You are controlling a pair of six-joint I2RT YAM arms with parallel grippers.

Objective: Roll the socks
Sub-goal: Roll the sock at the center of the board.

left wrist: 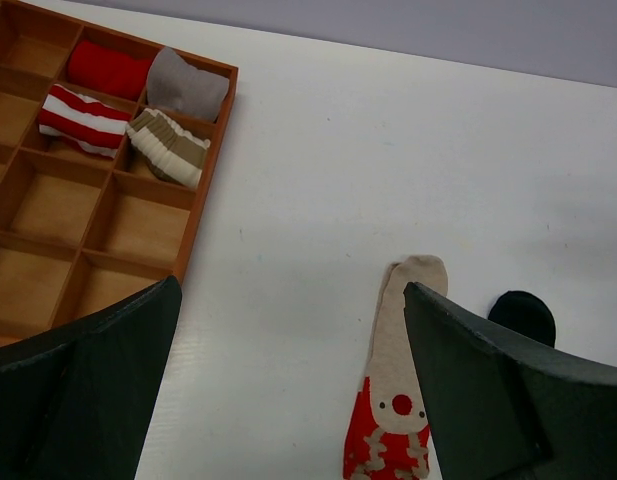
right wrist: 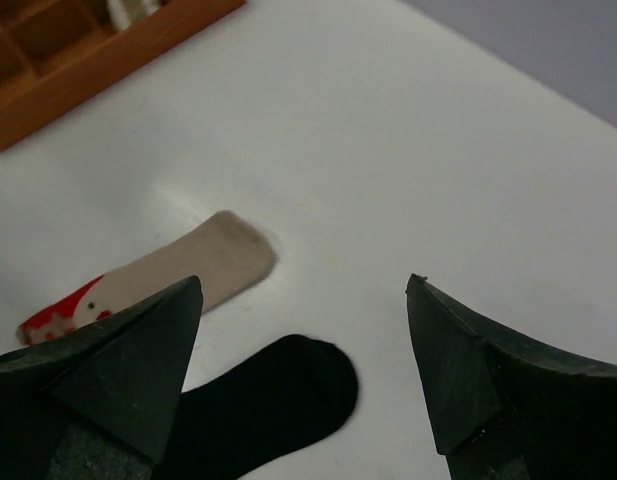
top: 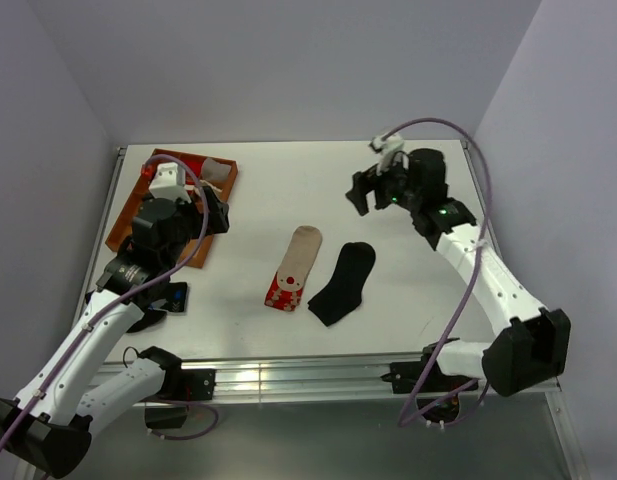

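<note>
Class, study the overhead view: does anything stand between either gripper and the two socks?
Nothing visible does. The beige sock and the black sock lie side by side on the table, with only its bare surface between them and the open left gripper and open right gripper.

No legible text, labels or numbers in any view. Beige sock (left wrist: 391, 360), lower centre, carries only a red-white figure print.
</note>
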